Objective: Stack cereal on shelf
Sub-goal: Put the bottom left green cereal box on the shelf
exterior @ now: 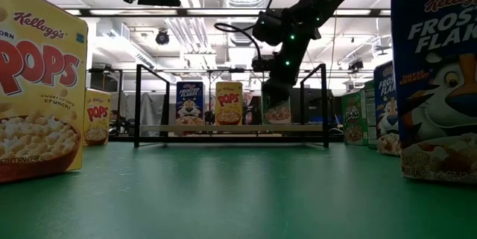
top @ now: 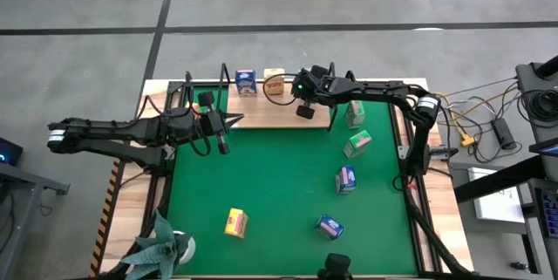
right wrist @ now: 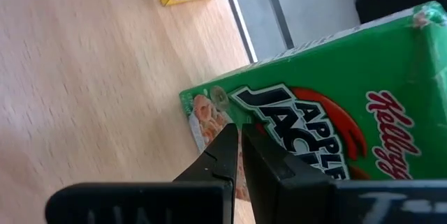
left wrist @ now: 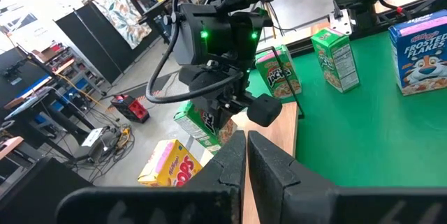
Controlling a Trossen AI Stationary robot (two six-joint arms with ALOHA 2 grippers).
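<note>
The shelf (top: 261, 112), a light wooden board with black wire uprights, lies along the table's far edge. A blue cereal box (top: 246, 82) and a yellow one (top: 274, 81) stand on it. To their right a green Apple Jacks box (exterior: 277, 112) stands on the board under my right gripper (right wrist: 237, 135), which is shut and slants down at it. My left gripper (top: 225, 123) hovers shut over the mat's far left corner, holding nothing. Several more cereal boxes lie loose on the green mat (top: 279, 184). My right gripper is shut, and its fingertips (right wrist: 225, 140) lie against the green box's printed front face (right wrist: 209, 116), near the corner with the cereal picture. The fingers come slanting down from above. The box rests on the shelf board (right wrist: 84, 77). Nothing is between the fingers.
On the mat's right half lie two green boxes (top: 356, 114) (top: 357, 144) and two blue ones (top: 346, 179) (top: 329, 226). A yellow box (top: 236, 222) lies near left. A plant (top: 161, 247) stands at the near left corner. Wire uprights (exterior: 138, 105) (exterior: 325, 105) bound the shelf.
</note>
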